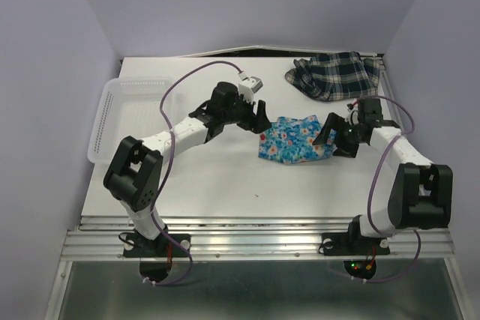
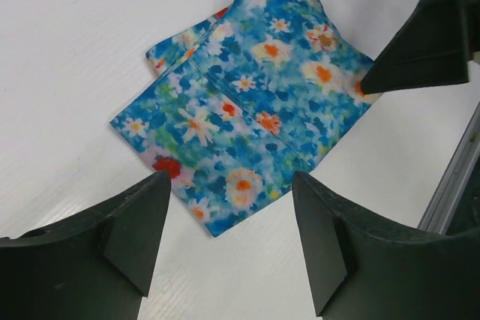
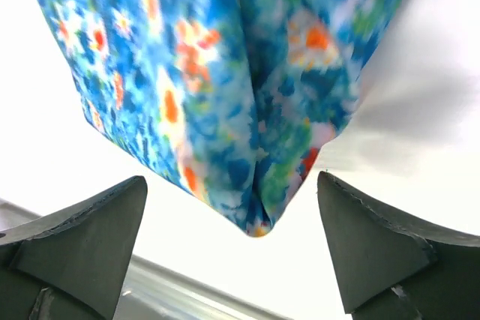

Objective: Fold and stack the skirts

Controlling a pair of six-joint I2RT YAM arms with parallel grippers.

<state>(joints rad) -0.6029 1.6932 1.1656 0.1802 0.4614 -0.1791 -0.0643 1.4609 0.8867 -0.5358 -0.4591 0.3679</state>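
The blue floral skirt (image 1: pixel 294 140) lies folded into a small flat square on the white table (image 1: pixel 225 177), mid-right. My left gripper (image 1: pixel 261 118) is open just left of it; in the left wrist view the skirt (image 2: pixel 247 103) fills the middle and its near corner lies between my open left gripper (image 2: pixel 229 207) fingers, untouched. My right gripper (image 1: pixel 326 134) is open at the skirt's right edge; in the right wrist view a skirt (image 3: pixel 225 73) corner points between the open right gripper (image 3: pixel 231 185) fingers. The plaid skirt (image 1: pixel 334 74) lies crumpled at the back right.
A white lattice basket (image 1: pixel 124 110) stands at the table's left edge. Purple walls close in the left, back and right. A metal rail (image 1: pixel 255 226) runs along the front edge. The right gripper's finger (image 2: pixel 420 43) shows in the left wrist view.
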